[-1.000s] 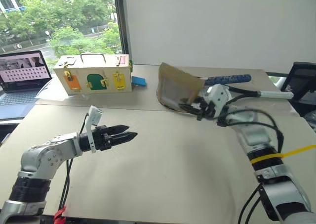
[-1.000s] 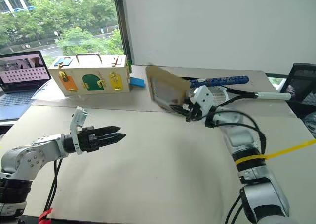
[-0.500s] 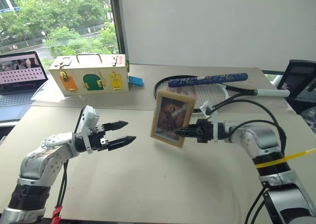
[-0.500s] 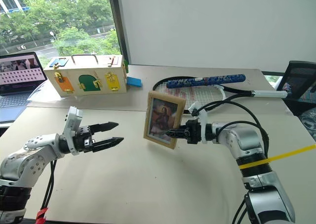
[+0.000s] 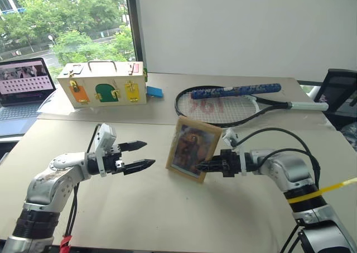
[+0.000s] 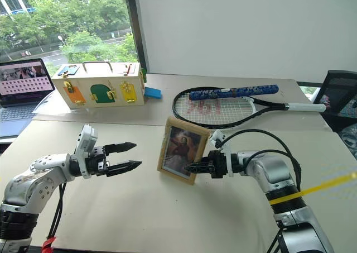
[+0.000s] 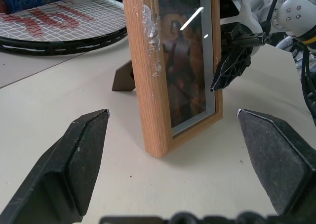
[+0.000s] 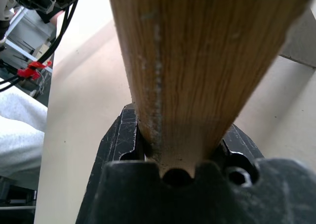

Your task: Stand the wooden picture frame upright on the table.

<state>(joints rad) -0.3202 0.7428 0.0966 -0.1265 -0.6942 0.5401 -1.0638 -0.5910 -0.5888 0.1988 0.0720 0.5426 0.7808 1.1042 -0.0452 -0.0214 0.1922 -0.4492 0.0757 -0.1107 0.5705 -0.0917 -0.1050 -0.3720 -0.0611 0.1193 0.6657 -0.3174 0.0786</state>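
Nearly done: wooden picture frame [image 5: 192, 148] upright at tabletop [image 5: 167, 208] centre, stand folded out behind, gripped by right end effector [image 5: 202, 165] from three o'clock. Left end effector [image 5: 146, 154] spread wide, empty, at nine o'clock. Remaining: release and check standing.

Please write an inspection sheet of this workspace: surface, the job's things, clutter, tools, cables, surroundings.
Surface: pale table, two tops joined by a seam.
Job's things: frame stands nearly upright on the table, picture toward the robot, stand folded out behind.
Clutter: racket, box with coloured doors, small blue block, laptop at far left.
Tools: right tool shut on the frame's side edge; left tool open, apart from the frame.
Cables: black cables loop over the right arm; a yellow strap near it.
Surroundings: window with trees, white wall, black chair.
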